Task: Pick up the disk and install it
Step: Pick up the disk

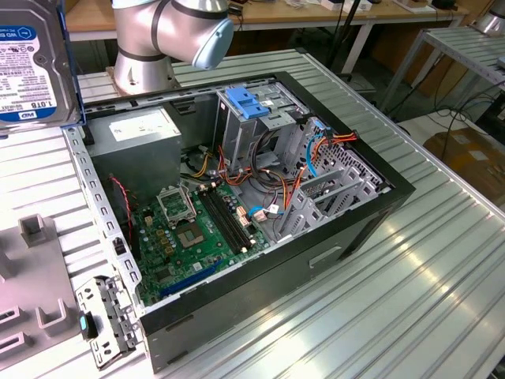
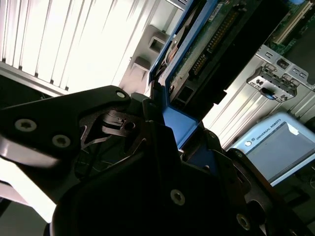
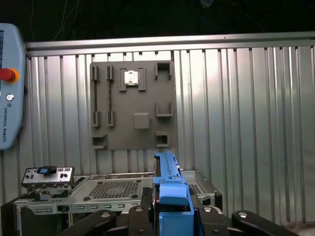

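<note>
The disk [image 1: 31,59] hangs in the air at the exterior view's upper left, its white-labelled silver face toward the camera and a blue carrier edge along its side. In the second wrist view my gripper [image 2: 165,120] is shut on the blue carrier, and the disk's [image 2: 206,44] circuit-board side stretches away from the fingers. The first wrist view has the disk [image 3: 170,182] edge-on, standing up out of the gripper [image 3: 170,209]. The disk is held off to the side of the open computer case [image 1: 316,260].
The case lies open on the ribbed metal table [image 1: 442,268], showing a green motherboard [image 1: 189,229], a grey power supply [image 1: 138,134] and a drive cage with a light-blue latch plate [image 1: 248,103]. A grey fixture plate [image 3: 133,105] and a teach pendant [image 3: 10,83] lie beside the case.
</note>
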Robot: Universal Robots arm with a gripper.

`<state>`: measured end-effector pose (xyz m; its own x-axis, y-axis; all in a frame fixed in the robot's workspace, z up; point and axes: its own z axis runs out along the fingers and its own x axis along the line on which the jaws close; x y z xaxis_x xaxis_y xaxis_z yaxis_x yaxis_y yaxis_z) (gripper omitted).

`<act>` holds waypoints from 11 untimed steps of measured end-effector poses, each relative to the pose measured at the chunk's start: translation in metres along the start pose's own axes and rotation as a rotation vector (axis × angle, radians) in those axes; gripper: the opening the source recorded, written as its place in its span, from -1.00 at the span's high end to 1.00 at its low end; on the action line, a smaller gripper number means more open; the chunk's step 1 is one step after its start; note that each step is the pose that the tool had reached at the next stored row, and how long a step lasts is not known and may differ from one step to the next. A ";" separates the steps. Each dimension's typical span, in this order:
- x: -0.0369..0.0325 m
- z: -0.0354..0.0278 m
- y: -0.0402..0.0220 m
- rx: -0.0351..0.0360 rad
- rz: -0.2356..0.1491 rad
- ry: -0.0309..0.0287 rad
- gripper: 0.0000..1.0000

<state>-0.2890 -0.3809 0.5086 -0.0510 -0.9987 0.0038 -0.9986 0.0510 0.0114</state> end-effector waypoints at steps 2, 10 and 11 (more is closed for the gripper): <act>0.0001 0.0000 -0.0036 -0.0007 0.001 0.0000 0.26; 0.0000 -0.0001 -0.0246 -0.0050 0.005 0.0002 0.26; 0.0000 -0.0001 -0.0277 -0.0057 0.005 0.0002 0.26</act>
<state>-0.2614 -0.3824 0.5083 -0.0564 -0.9984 0.0041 -0.9983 0.0564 0.0171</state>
